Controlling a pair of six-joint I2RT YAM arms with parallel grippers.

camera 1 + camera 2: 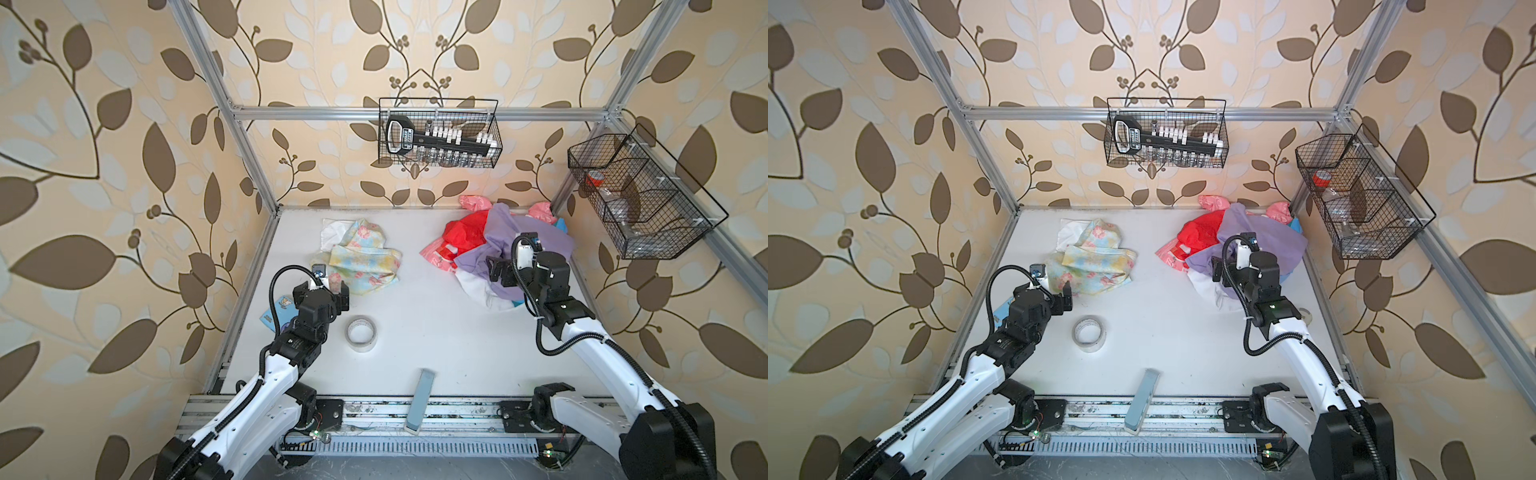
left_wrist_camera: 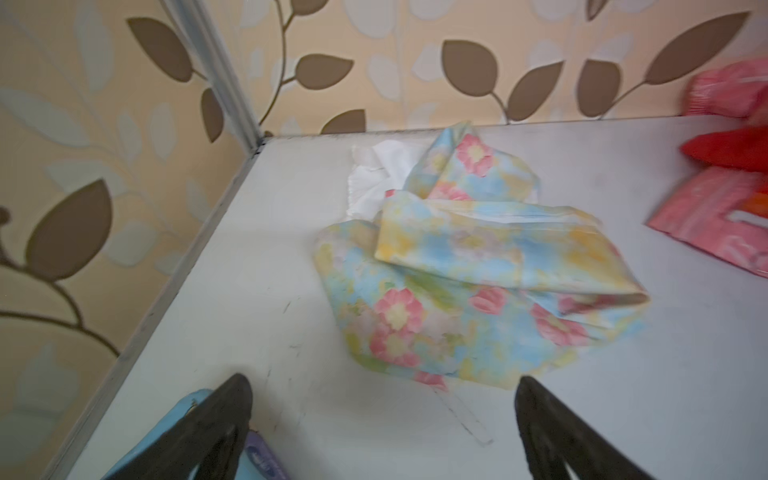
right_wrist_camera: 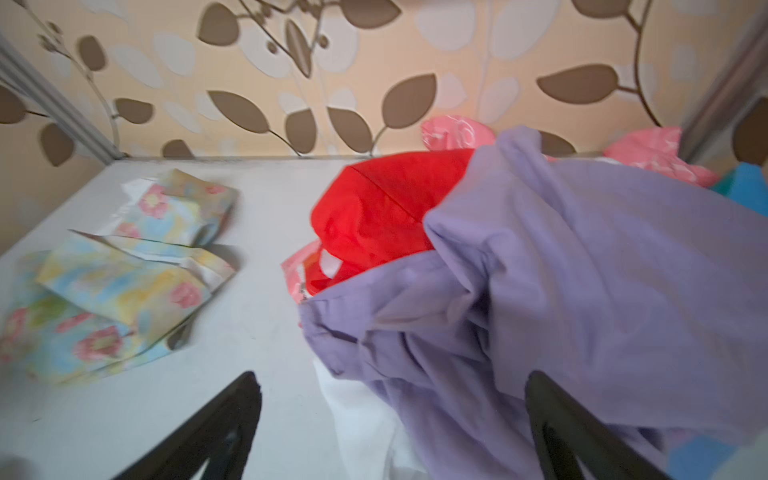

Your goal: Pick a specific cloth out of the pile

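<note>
**A:** Where's the cloth?

**B:** Far left on the desk, well apart from the pile at far right. The left tool gapes empty just near of it. The right tool is spread wide too, over the pile's near side.

**A:** Best move?

**B:** I'd pinch the raised near fold and lift straight. The desk's left rim is close. There's bare room between the heaps, and the tape roll lies nearer.

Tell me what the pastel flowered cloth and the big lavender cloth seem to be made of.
The pastel flowered cloth looks like thin, slightly crisp woven fabric: its folds show sharp edges. The big lavender cloth looks like soft matte fabric, perhaps cotton: it drapes in rounded wrinkles without shine. The fibre itself cannot be told.
</note>
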